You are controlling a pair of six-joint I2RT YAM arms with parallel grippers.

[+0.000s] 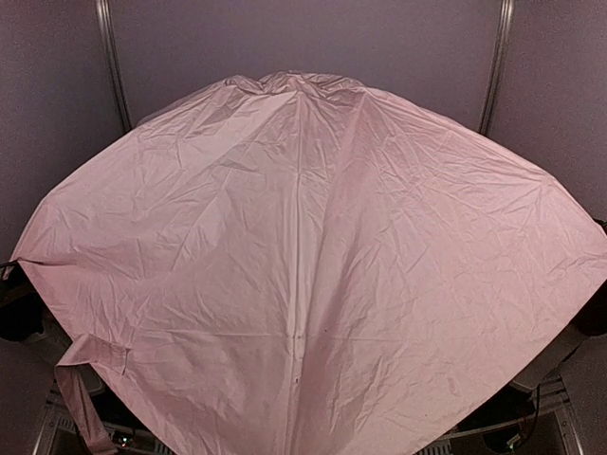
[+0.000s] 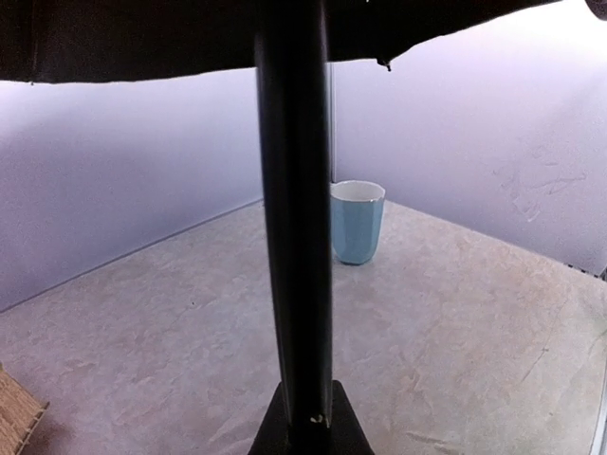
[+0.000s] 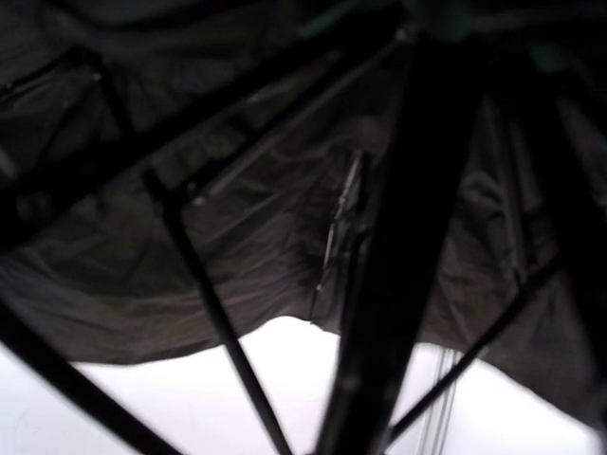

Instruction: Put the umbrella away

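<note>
**Colleague:** Where's the umbrella on your screens?

**Me:** From the overhead camera the umbrella [image 1: 303, 237] is fully spread and fills almost my whole view. It's pale pink, creased cloth, with its peak towards the far side. Its near edge hangs over the place where the arms stand. A pink strap [image 1: 87, 393] dangles off the hem at the near left.

**Colleague:** And the left claw?

**Me:** On my left wrist feed the left claw [image 2: 308, 428] is pressed together around the black shaft [image 2: 296, 237]. The shaft rises straight up the middle of the picture into the black lining [image 2: 142, 38] overhead. I only get the dark base of the claw at the bottom edge, with the shaft running down into it.

**Colleague:** Anything else under there?

**Me:** A light blue cup [image 2: 357, 223] stands upright on the worktop [image 2: 455, 351]. It's behind the shaft and just to its right, near the corner where the two pale walls [image 2: 123, 171] meet. A corner of a woven tray [image 2: 13, 422] pokes in at the bottom left, well apart from the cup.

**Colleague:** Right claw?

**Me:** I cannot tell. My right wrist feed looks up into the dark underside of the umbrella. I see thin black ribs [image 3: 204, 284] fanning out, a thick blurred dark bar right of the middle, and a bright background below the hem. I can't make out the right claw itself, so I won't say whether it's spread or pinching anything.
</note>
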